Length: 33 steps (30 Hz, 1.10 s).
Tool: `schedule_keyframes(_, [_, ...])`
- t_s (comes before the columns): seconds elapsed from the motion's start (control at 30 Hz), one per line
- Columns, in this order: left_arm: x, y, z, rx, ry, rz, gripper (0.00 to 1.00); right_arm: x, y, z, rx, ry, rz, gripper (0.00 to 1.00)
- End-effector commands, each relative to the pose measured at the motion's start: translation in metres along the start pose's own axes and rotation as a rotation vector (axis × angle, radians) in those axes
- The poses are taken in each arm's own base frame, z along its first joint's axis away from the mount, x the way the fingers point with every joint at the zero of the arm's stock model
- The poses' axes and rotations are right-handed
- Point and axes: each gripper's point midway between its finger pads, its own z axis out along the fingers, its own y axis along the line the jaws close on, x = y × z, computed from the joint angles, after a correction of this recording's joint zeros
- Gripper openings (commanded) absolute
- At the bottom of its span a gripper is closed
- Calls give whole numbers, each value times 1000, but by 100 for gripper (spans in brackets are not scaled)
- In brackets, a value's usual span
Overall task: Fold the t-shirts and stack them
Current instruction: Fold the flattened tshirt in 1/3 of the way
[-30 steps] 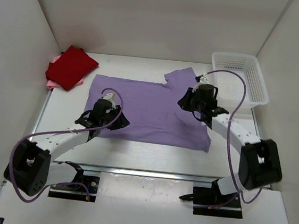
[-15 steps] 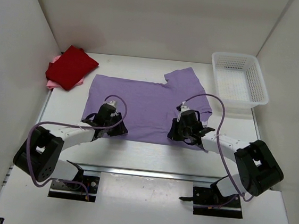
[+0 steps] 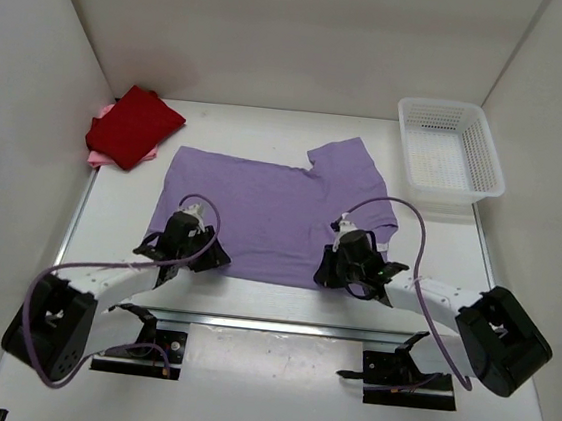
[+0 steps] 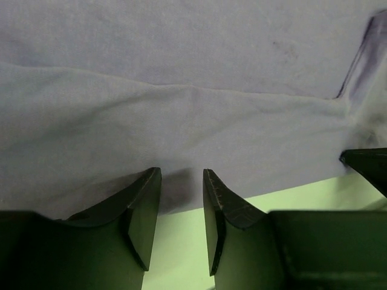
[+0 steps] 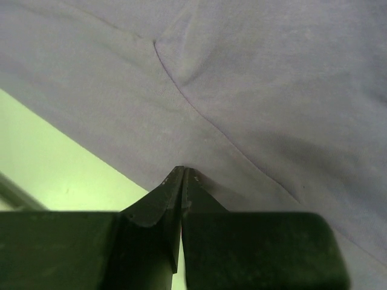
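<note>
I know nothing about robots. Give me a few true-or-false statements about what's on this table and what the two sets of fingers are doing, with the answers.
1. The lavender shirt lies spread out on the table. True.
2. The left fingers are pressed together. False: there is a gap between them, and they sit at the shirt's near hem.
3. The right fingers are closed at the near hem of the lavender shirt. True.
4. The dark red shirt lies in the basket. False: it sits folded on the pink shirt in the far left corner, and the basket holds no shirt.
</note>
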Motion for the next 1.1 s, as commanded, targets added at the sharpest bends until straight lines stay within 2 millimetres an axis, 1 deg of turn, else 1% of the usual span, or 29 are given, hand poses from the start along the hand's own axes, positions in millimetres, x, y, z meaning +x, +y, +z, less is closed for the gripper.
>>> schedule_keyframes(0.0, [54, 34, -16, -96, 138, -42, 46, 55, -8, -16, 30, 168, 46, 0])
schedule_keyframes(0.07, [48, 28, -22, -65, 111, -50, 48, 42, 4, -21, -8, 138, 62, 0])
schedule_keyframes(0.1, [43, 27, -23, -67, 106, -52, 50, 35, 3, -23, -10, 123, 76, 0])
schedule_keyframes(0.13, [30, 16, -26, -42, 79, -40, 50, 18, 11, -26, -37, 90, 61, 0])
schedule_keyframes(0.17, [7, 4, -29, -24, 33, -24, 51, -6, 16, -29, -53, 41, 60, 1])
schedule_keyframes(0.2, [-5, -1, -31, -24, 13, -26, 51, -23, 15, -31, -60, 0, 58, 4])
schedule_keyframes(0.23, [-34, -18, -35, 4, -43, -5, 51, -49, 21, -35, -79, -60, 54, 8])
schedule_keyframes(0.27, [-65, -32, -39, 20, -100, 9, 52, -73, 27, -39, -110, -116, 62, 9])
schedule_keyframes(0.3, [-81, -33, -36, 10, -125, -10, 52, -94, 27, -43, -132, -168, 63, 10])
schedule_keyframes(0.33, [-119, -43, -45, 22, -216, -19, 53, -117, 34, -45, -159, -215, 45, 10])
schedule_keyframes(0.37, [-140, -45, -43, 20, -243, -36, 53, -133, 33, -42, -156, -239, 35, 9])
schedule_keyframes(0.4, [-155, -35, -35, 16, -251, -85, 53, -140, 29, -39, -141, -249, 28, 2])
schedule_keyframes(0.43, [-178, -35, -36, 26, -289, -108, 52, -150, 32, -32, -139, -239, 12, 0])
schedule_keyframes(0.47, [-193, -29, -28, 2, -301, -130, 52, -166, 35, -27, -141, -247, -10, 0])
schedule_keyframes(0.5, [-202, -14, -17, -47, -303, -149, 52, -173, 34, -24, -130, -254, -14, 0])
schedule_keyframes(0.53, [-221, -8, -17, -73, -338, -149, 50, -182, 36, -18, -137, -254, -20, 0])
schedule_keyframes(0.6, [-246, 13, 2, -125, -342, -193, 49, -211, 40, -14, -158, -325, -29, 0])
schedule_keyframes(0.63, [-251, 29, 14, -152, -331, -221, 48, -215, 41, -13, -173, -322, -20, 0])
schedule_keyframes(0.67, [-264, 34, 13, -184, -349, -227, 49, -223, 40, -6, -185, -316, -21, 0])
schedule_keyframes(0.7, [-282, 36, 21, -199, -356, -220, 49, -231, 44, -2, -197, -315, -26, 0])
schedule_keyframes(0.73, [-274, 48, 36, -243, -303, -224, 49, -234, 44, 0, -200, -304, -24, 0])
schedule_keyframes(0.77, [-290, 65, 34, -280, -312, -237, 50, -234, 40, 7, -189, -295, -25, 0])
schedule_keyframes(0.8, [-305, 62, 33, -274, -326, -212, 51, -230, 38, 12, -188, -284, -23, 0])
schedule_keyframes(0.87, [-310, 78, 36, -329, -310, -199, 52, -237, 35, 17, -184, -322, -21, 0])
schedule_keyframes(0.93, [-321, 84, 35, -374, -323, -150, 52, -235, 25, 28, -182, -298, 13, 0])
schedule_keyframes(0.97, [-320, 95, 38, -419, -316, -148, 53, -238, 24, 27, -205, -299, 22, 1])
schedule_keyframes(1.0, [-323, 98, 35, -451, -301, -128, 52, -233, 22, 34, -211, -273, 41, 0])
schedule_keyframes(1.03, [-327, 100, 34, -456, -291, -118, 51, -232, 22, 32, -225, -269, 40, 0])
schedule_keyframes(1.07, [-319, 101, 30, -461, -262, -110, 51, -229, 23, 33, -221, -267, 36, 0])
